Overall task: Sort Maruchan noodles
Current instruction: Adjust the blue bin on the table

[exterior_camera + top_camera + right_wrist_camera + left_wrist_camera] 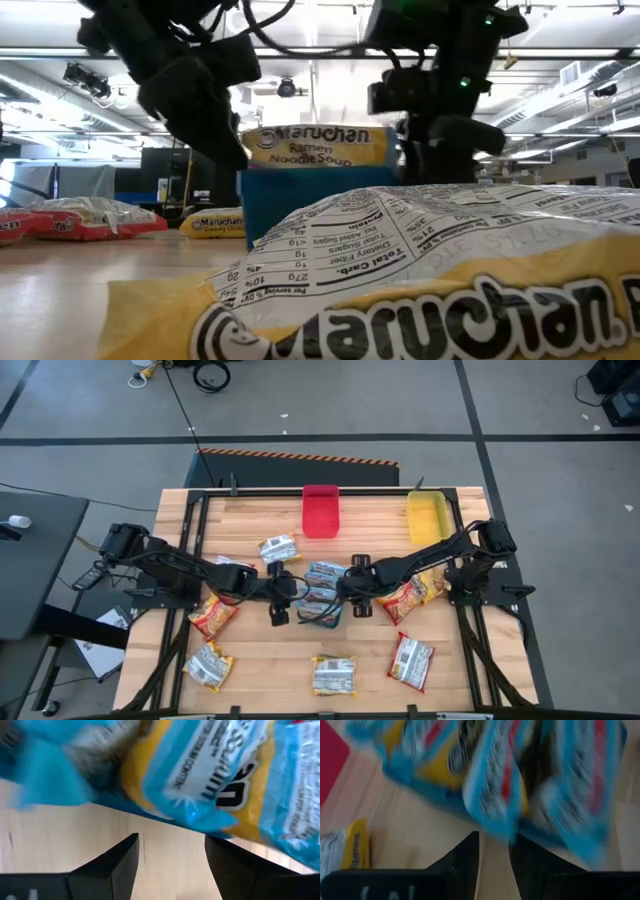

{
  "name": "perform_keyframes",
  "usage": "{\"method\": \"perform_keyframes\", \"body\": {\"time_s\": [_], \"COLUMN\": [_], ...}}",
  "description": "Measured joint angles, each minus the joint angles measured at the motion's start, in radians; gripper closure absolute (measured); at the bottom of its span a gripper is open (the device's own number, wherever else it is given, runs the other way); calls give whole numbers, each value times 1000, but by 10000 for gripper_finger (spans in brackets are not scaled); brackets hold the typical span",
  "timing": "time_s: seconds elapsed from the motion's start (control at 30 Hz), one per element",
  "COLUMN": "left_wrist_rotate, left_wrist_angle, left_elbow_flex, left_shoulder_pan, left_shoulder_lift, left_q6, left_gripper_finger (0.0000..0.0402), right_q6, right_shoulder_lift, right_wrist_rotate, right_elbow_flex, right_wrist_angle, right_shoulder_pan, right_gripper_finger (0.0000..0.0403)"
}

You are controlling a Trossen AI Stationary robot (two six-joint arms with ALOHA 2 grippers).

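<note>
Left gripper (279, 616) slightly parted, right gripper (361, 607) about half open, both flanking blue packets (322, 592) in blue tray (300, 205), nothing pinched.

Even, bright overhead lighting casts soft shadows on the table (260, 660); both wrist views smear the blue packets (520, 780) with blur, and ceiling lamps glare at twelve o'clock behind.

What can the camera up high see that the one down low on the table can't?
Only the high view shows the red tray, the yellow tray and both whole arms reaching to the middle. Only the low view shows the nutrition label on a yellow packet right at the camera, and the room's ceiling lights. Both show the blue tray holding noodle packets between the left gripper and right gripper.
</note>
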Motion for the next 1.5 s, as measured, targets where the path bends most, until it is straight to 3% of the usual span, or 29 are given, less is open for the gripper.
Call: {"method": "perform_keyframes", "body": {"time_s": [0.17,0.33,0.6,1.03,1.37,1.5], "left_wrist_rotate": [59,149,53,65,60,35], "left_wrist_angle": [125,103,-103,-108,-308,-269], "left_elbow_flex": [1,2,0,0,0,-54], "left_shoulder_pan": [-1,-23,-23,-28,-30,-9], "left_shoulder_lift": [47,46,-54,-155,-179,-139], "left_q6": [1,0,-15,-8,-70,-94], "left_gripper_finger": [291,292,292,290,223,211], "right_q6": [-63,-84,-57,-49,-23,-23], "right_shoulder_lift": [0,0,0,0,0,0], "right_wrist_rotate": [3,-5,-39,-51,-54,-54], "right_elbow_flex": [-1,0,0,0,0,0], "right_wrist_angle": [86,130,101,109,108,116], "right_shoulder_pan": [-9,-17,-12,-1,-1,0], "right_gripper_finger": [172,172,172,172,172,172]}}
